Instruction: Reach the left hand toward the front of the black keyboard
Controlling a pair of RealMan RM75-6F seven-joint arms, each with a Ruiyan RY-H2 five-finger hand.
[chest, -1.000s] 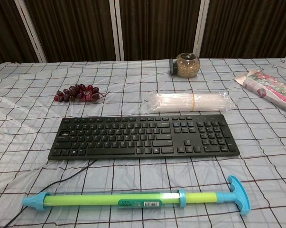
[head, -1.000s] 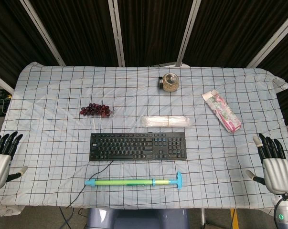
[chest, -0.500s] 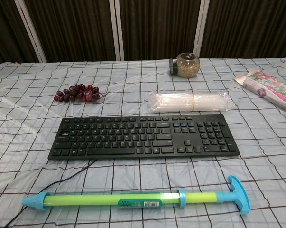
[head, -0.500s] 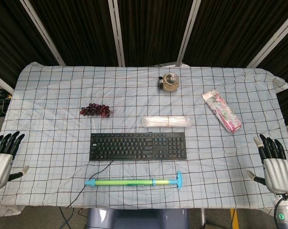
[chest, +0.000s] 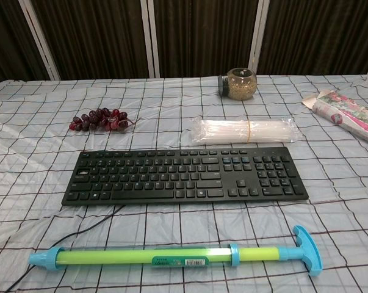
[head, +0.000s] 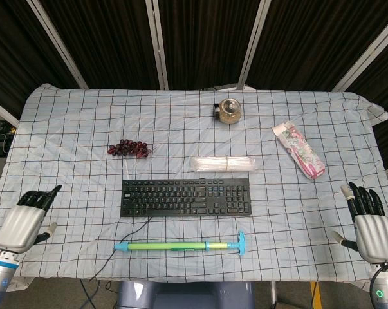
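Observation:
The black keyboard (head: 186, 197) (chest: 184, 176) lies flat in the middle of the checked tablecloth, its cable (head: 130, 237) trailing off the front edge. My left hand (head: 25, 221) hovers at the table's front left corner, well to the left of the keyboard, holding nothing. Most of its fingers are curled in and one points toward the keyboard. My right hand (head: 369, 225) stays at the front right edge with fingers apart and nothing in it. The chest view shows neither hand.
A green and blue pump-like tube (head: 181, 245) (chest: 177, 255) lies just in front of the keyboard. Behind it lie a clear packet of straws (head: 223, 164), red grapes (head: 128, 149), a glass jar (head: 230, 110) and a floral packet (head: 300, 150).
My left hand has turned and shifted right and inward over the table corner, and its fingers have curled from straight to mostly bent. The right hand has hardly moved.

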